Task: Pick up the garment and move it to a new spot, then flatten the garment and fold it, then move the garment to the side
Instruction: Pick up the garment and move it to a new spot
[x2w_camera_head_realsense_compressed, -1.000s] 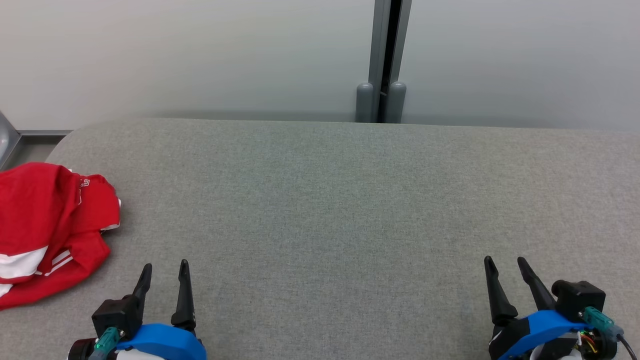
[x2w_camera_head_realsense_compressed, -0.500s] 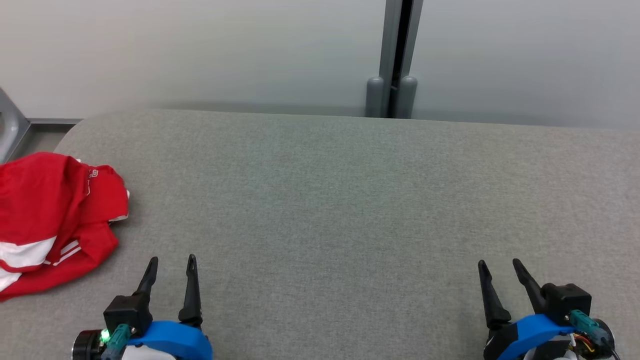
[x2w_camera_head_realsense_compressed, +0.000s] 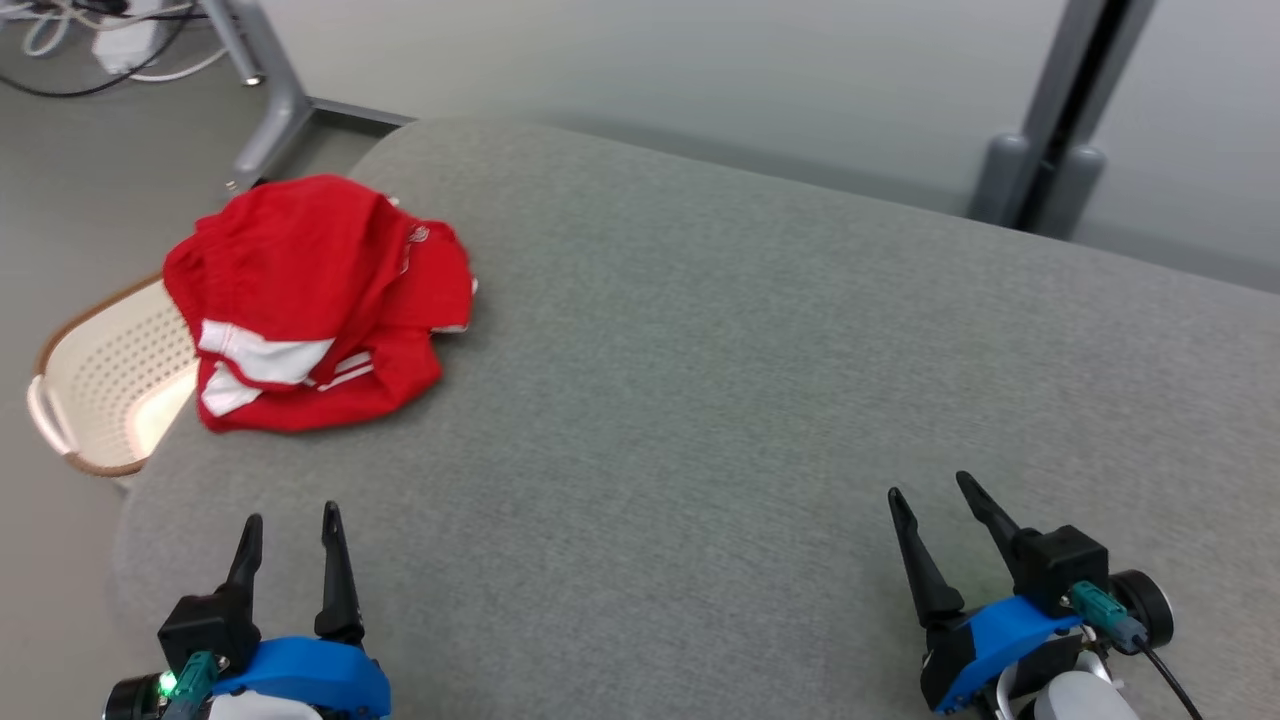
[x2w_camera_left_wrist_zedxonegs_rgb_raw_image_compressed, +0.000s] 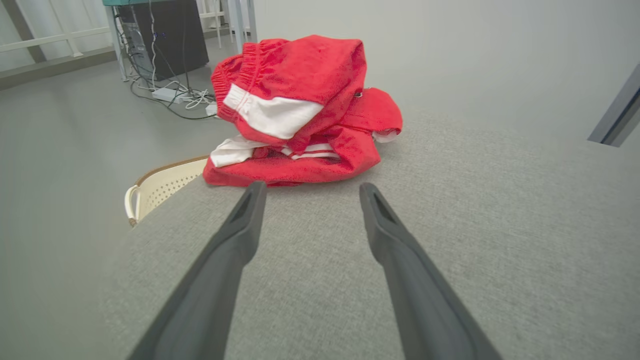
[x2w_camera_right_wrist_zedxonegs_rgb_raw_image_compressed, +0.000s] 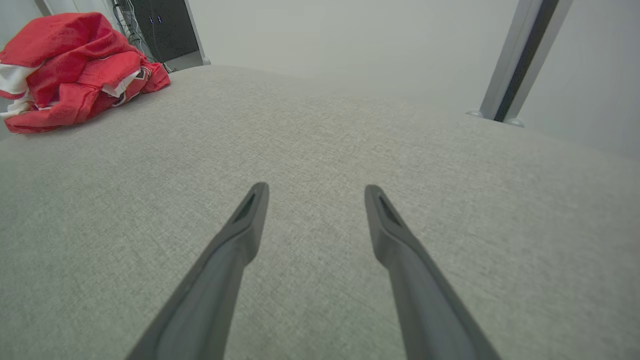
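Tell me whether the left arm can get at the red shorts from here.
Probably yes. The left gripper stands open, pointed toward the red shorts, with bare grey upholstery between them and nothing in the way.

The garment (x2w_camera_head_realsense_compressed: 318, 290) is red, with broad white bands, thin white stripes and a gathered elastic waistband. It lies crumpled in a loose heap, folded over itself and raised in the middle. It sits at the far left of the grey table (x2w_camera_head_realsense_compressed: 720, 380), reaching the table's left edge.
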